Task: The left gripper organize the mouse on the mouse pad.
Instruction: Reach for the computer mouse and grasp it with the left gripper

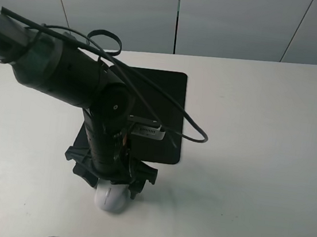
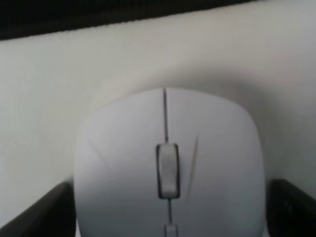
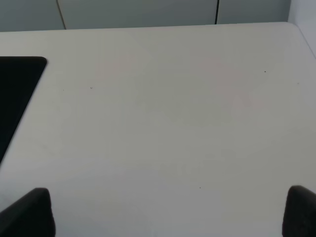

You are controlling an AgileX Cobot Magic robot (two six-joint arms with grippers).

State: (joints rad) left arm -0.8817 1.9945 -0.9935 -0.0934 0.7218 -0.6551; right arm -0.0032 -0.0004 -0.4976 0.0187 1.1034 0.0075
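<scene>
The left gripper (image 1: 114, 181) is low over the white table (image 1: 260, 137), at the end of a black arm that reaches in from the far left corner. Its short black fingers (image 2: 42, 215) stand on either side of the mouse (image 2: 168, 163), close against its flanks. The left wrist view does not settle whether they are pressing on the shell or only flanking it (a thin pale line seems to run between one finger and the mouse, but the picture is soft). A small grey box (image 1: 145, 129) sits on the wrist, and a black cable (image 1: 194, 133) loops out from it.

The mouse (image 1: 111, 199) is a white oval one with a grey scroll wheel (image 2: 168, 170) and a thin dark seam down its middle. It lies flat on the bare table, just off the near edge of the mouse pad (image 1: 164, 96), with the gripper covering its far end in the high view. The pad is flat, matte black and rectangular, and the arm hides part of it.

The right gripper (image 3: 163, 212) hangs above empty table with its fingers (image 3: 27, 212) spread wide and nothing between them. A corner of the pad (image 3: 15, 94) shows at the edge of its wrist view.
</scene>
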